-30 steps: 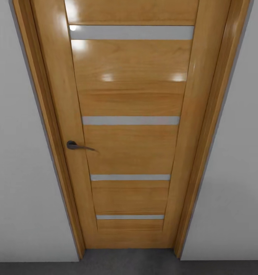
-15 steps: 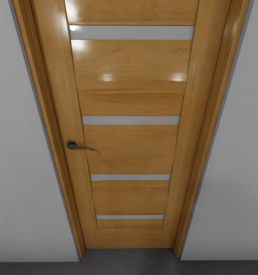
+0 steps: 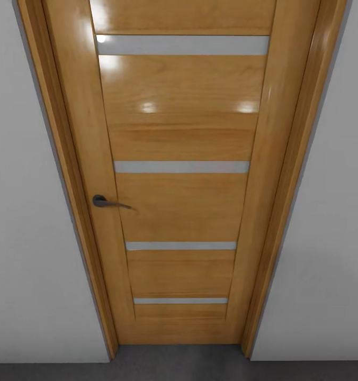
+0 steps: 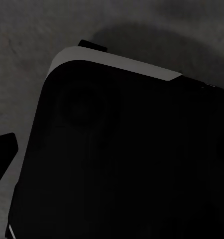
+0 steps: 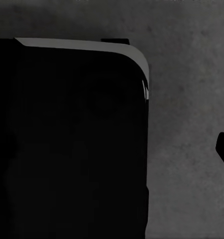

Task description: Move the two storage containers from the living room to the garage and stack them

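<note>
Stillness is what we find when we compare with the head views of a second ago and half a second ago: the wooden door [image 3: 181, 174] with its grey slats, its dark handle [image 3: 107, 202], the white walls [image 3: 30, 238] and the strip of dark grey floor [image 3: 179, 365] sit exactly where they were. We judge that the base is waiting in front of the closed door, so the task is not advancing now.

The two storage containers are in none of these views, so we cannot place them relative to any end effector. Each wrist view gives a dark rounded body [image 4: 122, 159] over grey floor; whether the end effectors are open, or hold anything, we cannot tell.
</note>
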Controlling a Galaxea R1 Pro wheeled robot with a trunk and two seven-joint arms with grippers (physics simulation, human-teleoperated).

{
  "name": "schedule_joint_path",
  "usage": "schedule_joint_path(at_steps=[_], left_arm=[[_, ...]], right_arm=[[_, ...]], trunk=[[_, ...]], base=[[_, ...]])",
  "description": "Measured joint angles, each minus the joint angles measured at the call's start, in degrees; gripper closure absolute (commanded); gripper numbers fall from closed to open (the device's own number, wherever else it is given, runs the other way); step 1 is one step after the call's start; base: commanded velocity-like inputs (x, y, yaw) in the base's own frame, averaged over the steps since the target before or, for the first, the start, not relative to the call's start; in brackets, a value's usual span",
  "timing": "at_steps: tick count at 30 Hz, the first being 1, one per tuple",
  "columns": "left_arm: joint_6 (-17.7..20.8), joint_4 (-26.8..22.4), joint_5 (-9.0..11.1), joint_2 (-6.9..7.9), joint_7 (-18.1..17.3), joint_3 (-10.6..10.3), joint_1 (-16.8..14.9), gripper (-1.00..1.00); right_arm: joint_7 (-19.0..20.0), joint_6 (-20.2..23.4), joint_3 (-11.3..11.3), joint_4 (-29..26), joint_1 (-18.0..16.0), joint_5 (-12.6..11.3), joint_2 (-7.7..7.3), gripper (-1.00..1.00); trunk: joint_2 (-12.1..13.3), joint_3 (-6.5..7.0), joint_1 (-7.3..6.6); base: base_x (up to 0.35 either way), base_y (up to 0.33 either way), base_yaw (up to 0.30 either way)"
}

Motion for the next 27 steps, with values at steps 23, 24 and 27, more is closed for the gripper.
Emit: schedule_joint_path(at_steps=[23, 24, 27], left_arm=[[0.0, 0.0, 0.0, 0.01, 0.0, 0.0, 0.0, -1.0], [0.0, 0.0, 0.0, 0.0, 0.0, 0.0, 0.0, -1.0], [0.0, 0.0, 0.0, 0.0, 0.0, 0.02, 0.0, -1.0]], right_arm=[[0.05, -0.03, 0.08, 0.0, 0.0, 0.05, -0.09, -1.0], [0.08, -0.02, 0.07, 0.0, 0.0, 0.05, -0.1, -1.0], [0.1, -0.01, 0.06, 0.0, 0.0, 0.06, -0.1, -1.0]], trunk=[[0.0, 0.0, 0.0], [0.0, 0.0, 0.0], [0.0, 0.0, 0.0]], base=[[0.0, 0.0, 0.038], [0.0, 0.0, 0.0], [0.0, 0.0, 0.0]])
